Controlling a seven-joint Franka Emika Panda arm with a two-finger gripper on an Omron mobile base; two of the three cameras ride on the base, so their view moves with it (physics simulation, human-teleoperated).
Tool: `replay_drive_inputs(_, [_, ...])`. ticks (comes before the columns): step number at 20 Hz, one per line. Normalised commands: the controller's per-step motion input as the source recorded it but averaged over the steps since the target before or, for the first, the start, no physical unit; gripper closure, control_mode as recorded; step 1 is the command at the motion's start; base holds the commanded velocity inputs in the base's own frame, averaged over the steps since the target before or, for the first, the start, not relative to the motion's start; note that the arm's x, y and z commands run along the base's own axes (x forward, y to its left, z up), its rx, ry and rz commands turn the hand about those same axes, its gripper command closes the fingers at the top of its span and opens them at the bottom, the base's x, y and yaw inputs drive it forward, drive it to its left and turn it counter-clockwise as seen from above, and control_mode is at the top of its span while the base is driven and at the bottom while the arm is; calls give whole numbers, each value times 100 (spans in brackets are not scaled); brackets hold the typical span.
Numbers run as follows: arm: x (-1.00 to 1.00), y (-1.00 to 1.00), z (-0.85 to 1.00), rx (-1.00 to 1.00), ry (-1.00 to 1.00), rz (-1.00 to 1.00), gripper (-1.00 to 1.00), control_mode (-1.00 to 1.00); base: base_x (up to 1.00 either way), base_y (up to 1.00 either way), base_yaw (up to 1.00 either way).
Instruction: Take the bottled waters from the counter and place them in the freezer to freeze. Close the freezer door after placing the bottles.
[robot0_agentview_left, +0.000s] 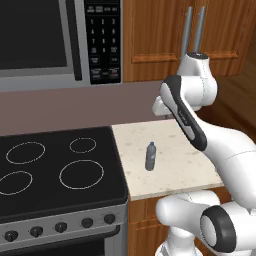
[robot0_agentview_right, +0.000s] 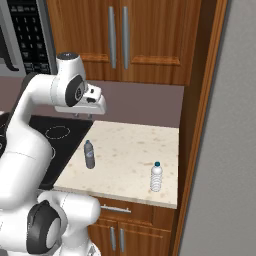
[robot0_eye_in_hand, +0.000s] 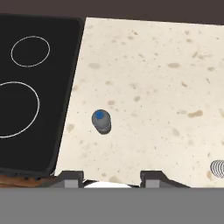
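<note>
Two bottled waters stand upright on the beige speckled counter (robot0_agentview_right: 130, 145). The darker grey-blue bottle (robot0_agentview_right: 89, 154) (robot0_agentview_left: 150, 156) is near the stovetop's edge. From above, its blue cap (robot0_eye_in_hand: 101, 120) appears in the hand view. The paler bottle (robot0_agentview_right: 156, 177) stands near the counter's front right corner, and its ribbed side (robot0_eye_in_hand: 217, 168) is cut by the right edge of the hand view. My gripper (robot0_agentview_right: 83, 114) (robot0_eye_in_hand: 111, 178) hangs high over the counter's back left part and points down. It is open, with nothing between its fingers. The freezer's inside is out of view.
A black glass stovetop (robot0_agentview_left: 55, 165) with white rings borders the counter on the left, with a knob row (robot0_agentview_left: 60, 227) below. A microwave (robot0_agentview_left: 60, 37) hangs above it. Brown wall cabinets (robot0_agentview_right: 130, 35) are behind. A wooden side panel (robot0_agentview_right: 200, 125) and a flat grey surface (robot0_agentview_right: 230, 150) close the right side.
</note>
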Motion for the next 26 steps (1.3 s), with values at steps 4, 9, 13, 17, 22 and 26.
replay_drive_inputs(4, [-8, 0, -1, 0, 0, 0, -100, -100, 0, 0, 0])
replay_drive_inputs(9, [-11, 0, -27, 0, 17, 0, -100, -100, 0, 0, 0])
replay_drive_inputs(13, [-69, 3, -55, 0, 10, -7, -100, -100, 0, 0, 0])
replay_drive_inputs(17, [-84, 20, -54, -1, 0, -18, -100, -100, 0, 0, 0])
replay_drive_inputs(22, [-100, 37, -25, -15, -21, -35, -100, -100, 0, 0, 0])
replay_drive_inputs(26, [-55, 60, -19, -33, -24, -52, -100, -100, 0, 0, 0])
